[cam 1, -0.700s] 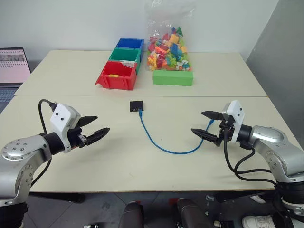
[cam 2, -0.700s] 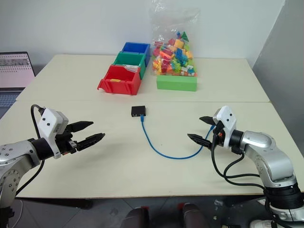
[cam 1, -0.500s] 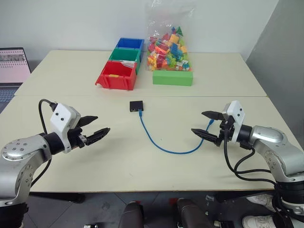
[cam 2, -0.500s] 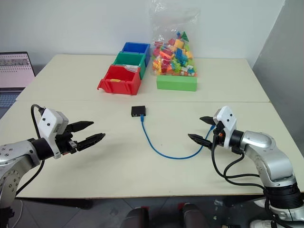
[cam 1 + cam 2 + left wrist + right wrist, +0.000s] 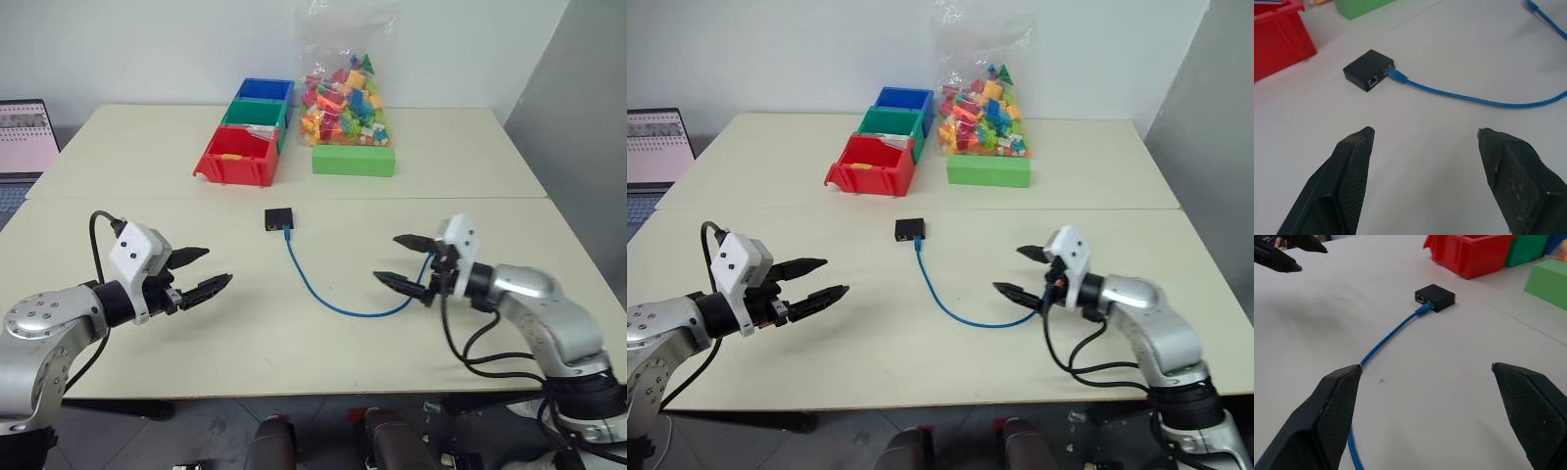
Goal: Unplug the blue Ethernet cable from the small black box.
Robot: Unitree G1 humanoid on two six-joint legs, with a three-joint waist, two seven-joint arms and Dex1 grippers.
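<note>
Small black box (image 5: 278, 218): matte, squarish, flat on table, ahead of and between grippers. Blue Ethernet cable (image 5: 328, 301): thin, plugged into box, curving toward right gripper (image 5: 404, 259). Right gripper spread wide, empty. Left gripper (image 5: 201, 270) parted, empty.

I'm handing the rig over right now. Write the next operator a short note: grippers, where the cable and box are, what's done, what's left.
Left gripper: open, holding nothing, above the table, to the left of the box and apart from it.
Right gripper: open, holding nothing, beside the cable's free end, on the right.
Black box: on the table, mid-table, in front of the red bin.
Blue cable: one plug in the box's near side; the rest curves over the table toward the right gripper.
Done: nothing yet; cable not unplugged.
Left: probably hold the box with one gripper, take the plug with the other and pull it out.
</note>
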